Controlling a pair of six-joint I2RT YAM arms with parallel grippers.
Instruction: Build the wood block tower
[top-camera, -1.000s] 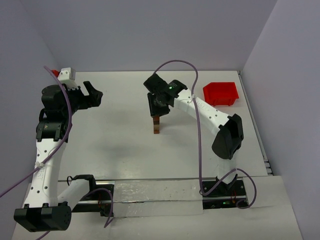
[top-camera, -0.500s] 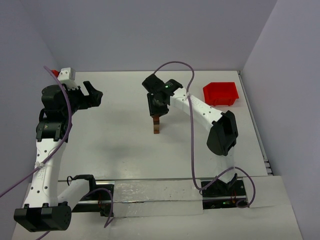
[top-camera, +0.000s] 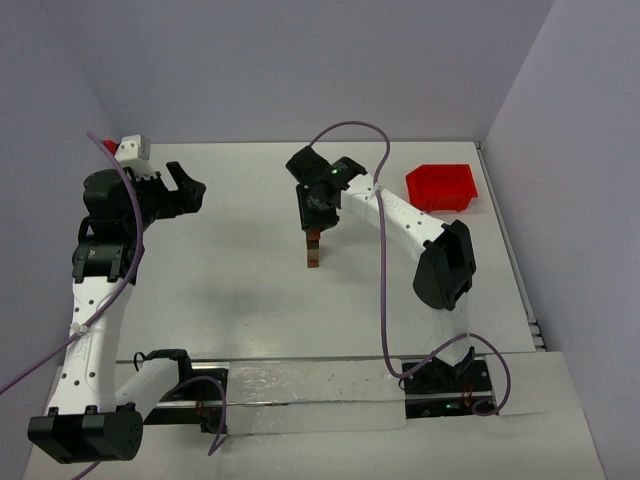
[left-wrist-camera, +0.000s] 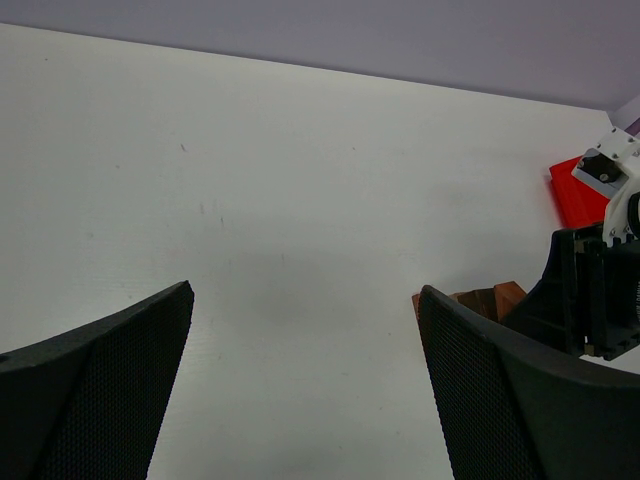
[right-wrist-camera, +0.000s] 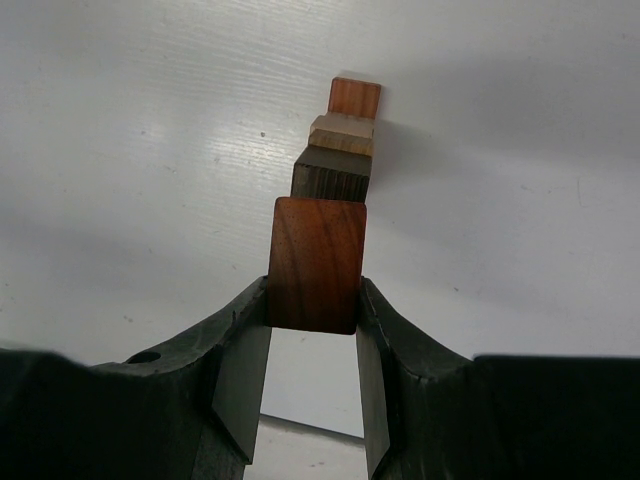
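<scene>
The tower (top-camera: 314, 255) stands mid-table as a narrow stack; the right wrist view shows a dark block (right-wrist-camera: 333, 175), a tan block (right-wrist-camera: 343, 133) and a reddish block (right-wrist-camera: 354, 98) in line. My right gripper (right-wrist-camera: 315, 300) is shut on a reddish-brown wood block (right-wrist-camera: 316, 263), held directly over the stack's top. Whether that block touches the stack I cannot tell. In the top view the right gripper (top-camera: 313, 222) points down at the tower. My left gripper (top-camera: 192, 188) hangs open and empty at the far left, well apart. Its wrist view shows the tower (left-wrist-camera: 490, 298) partly behind one finger.
A red plastic bin (top-camera: 441, 187) sits at the back right, near the wall; it also shows as the red bin (left-wrist-camera: 575, 195) in the left wrist view. A small red object (top-camera: 130, 148) rests at the back left corner. Walls close in the table on three sides.
The right arm's elbow has swung a little to the left. The right gripper stays over the tower with the block in it. The left arm has not moved.
</scene>
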